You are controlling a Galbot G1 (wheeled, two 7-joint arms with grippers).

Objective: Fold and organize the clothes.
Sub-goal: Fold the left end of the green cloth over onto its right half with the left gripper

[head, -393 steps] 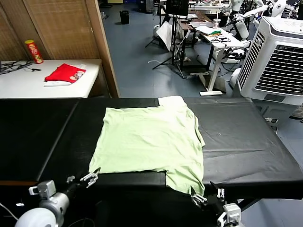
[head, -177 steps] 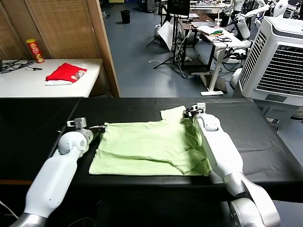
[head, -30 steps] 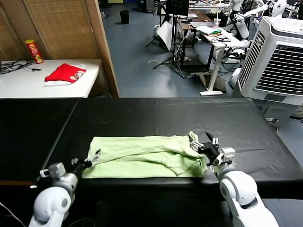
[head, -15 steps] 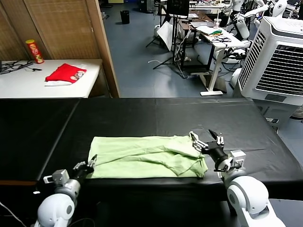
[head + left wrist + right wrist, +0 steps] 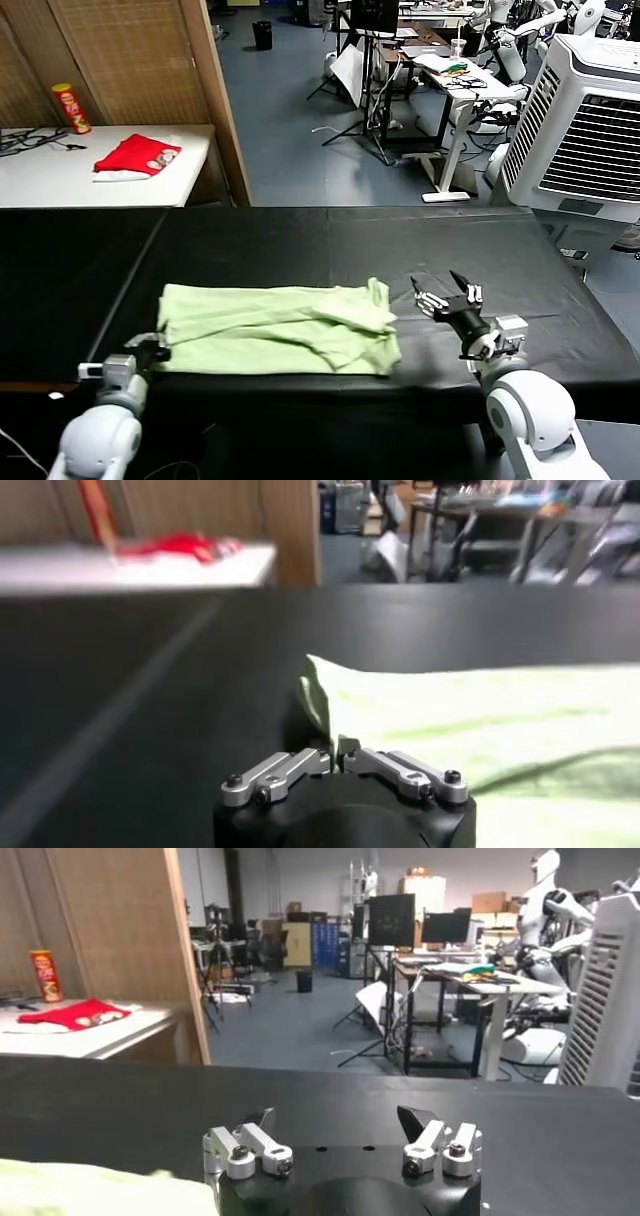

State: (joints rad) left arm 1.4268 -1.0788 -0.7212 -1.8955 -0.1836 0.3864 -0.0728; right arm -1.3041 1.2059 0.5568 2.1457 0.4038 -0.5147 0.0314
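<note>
T-shirt [image 5: 275, 325] lies folded into a band near the desk [image 5: 300, 240] front edge | left hand [image 5: 152, 348] pinches its left end, likely for dragging | right hand [image 5: 447, 297] spread, apart from cloth

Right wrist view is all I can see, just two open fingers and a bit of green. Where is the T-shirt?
Observer: The light-green T-shirt lies folded into a long band near the front edge of the black table.
Operator: Is somebody holding it?
Observer: Yes, the left gripper is shut on its left end.
Operator: And my gripper?
Observer: The right gripper is open just past the shirt's right end, not touching it.
</note>
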